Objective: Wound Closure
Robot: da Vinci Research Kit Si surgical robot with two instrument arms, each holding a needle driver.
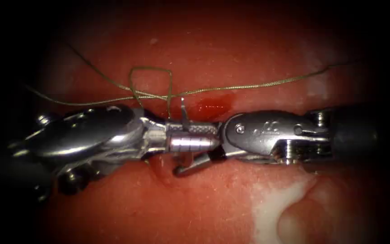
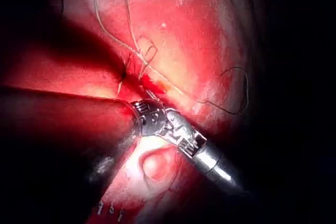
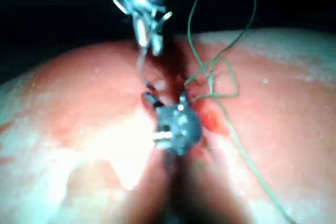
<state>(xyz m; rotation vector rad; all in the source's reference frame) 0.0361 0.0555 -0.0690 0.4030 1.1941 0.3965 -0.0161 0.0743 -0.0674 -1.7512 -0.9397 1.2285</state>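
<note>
Over the cut in the tissue (image 1: 213, 54) my two tools meet tip to tip. The left tool (image 1: 192, 143) comes in from the left with its jaws shut on the needle (image 1: 183, 110). A short steel sliver of the needle stands up above those jaws, clear of the tissue. The right tool (image 1: 190, 151) has its jaws open around the left tool's tip, one jaw slanting down and to the left, and it holds nothing. The thread (image 1: 258, 84) runs across the tissue behind the tools and forms a small loop (image 1: 150, 72) over the cut. The thread (image 3: 212, 66) and the right tool (image 3: 167, 98) also appear in the right wrist view.
A patch of red fluid (image 1: 211, 107) lies just behind the tool tips. Pale fat (image 1: 271, 208) marks the tissue at the front right. The right tool's shaft (image 2: 212, 161) shows in the left wrist view.
</note>
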